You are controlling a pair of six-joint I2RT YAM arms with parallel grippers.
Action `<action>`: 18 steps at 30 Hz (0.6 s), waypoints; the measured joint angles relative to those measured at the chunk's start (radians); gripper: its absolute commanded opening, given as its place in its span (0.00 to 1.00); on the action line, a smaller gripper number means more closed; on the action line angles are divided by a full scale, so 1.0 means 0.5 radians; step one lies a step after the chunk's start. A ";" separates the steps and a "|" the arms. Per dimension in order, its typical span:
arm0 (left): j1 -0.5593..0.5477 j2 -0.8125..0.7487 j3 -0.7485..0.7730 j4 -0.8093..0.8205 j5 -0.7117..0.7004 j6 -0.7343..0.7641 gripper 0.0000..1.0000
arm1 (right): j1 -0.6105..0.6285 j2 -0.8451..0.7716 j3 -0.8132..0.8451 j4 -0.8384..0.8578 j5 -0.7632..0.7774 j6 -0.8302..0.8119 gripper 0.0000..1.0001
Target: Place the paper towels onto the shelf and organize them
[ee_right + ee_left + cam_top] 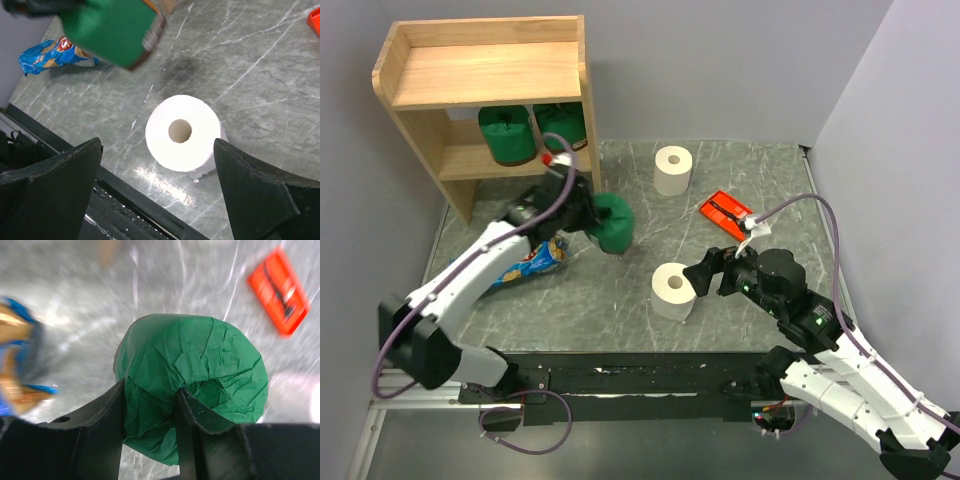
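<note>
Shelf (390,62) lower tier: two green rolls (508,133) (560,122); third green roll (613,222) clamped in my left pincer (151,390); two white rolls (673,170) (673,291) waiting on table (770,200), my right pincer (157,145) agape, empty.

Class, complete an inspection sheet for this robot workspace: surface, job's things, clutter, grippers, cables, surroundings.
Surface: grey marbled tabletop, no spills seen.
Job's things: light wooden two-tier shelf, top board bare; two green-wrapped rolls on its lower tier; two white paper rolls upright on the tabletop.
Clutter: blue crinkly snack bag; flat orange-red tray.
Grippers: left gripper shut on a third green-wrapped roll; right gripper open above the nearer white roll.
Cables: purple cables along both arms.
Surroundings: plain grey walls.
</note>
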 measured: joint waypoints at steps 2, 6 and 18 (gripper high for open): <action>0.122 -0.111 0.004 -0.028 0.002 0.004 0.44 | 0.000 -0.009 0.000 -0.008 0.002 0.000 1.00; 0.446 -0.355 0.004 -0.085 0.000 0.024 0.44 | 0.000 -0.037 0.000 -0.018 0.008 0.000 1.00; 1.456 -0.588 0.192 -0.209 0.079 0.142 0.41 | 0.000 -0.058 0.000 -0.050 0.008 -0.001 1.00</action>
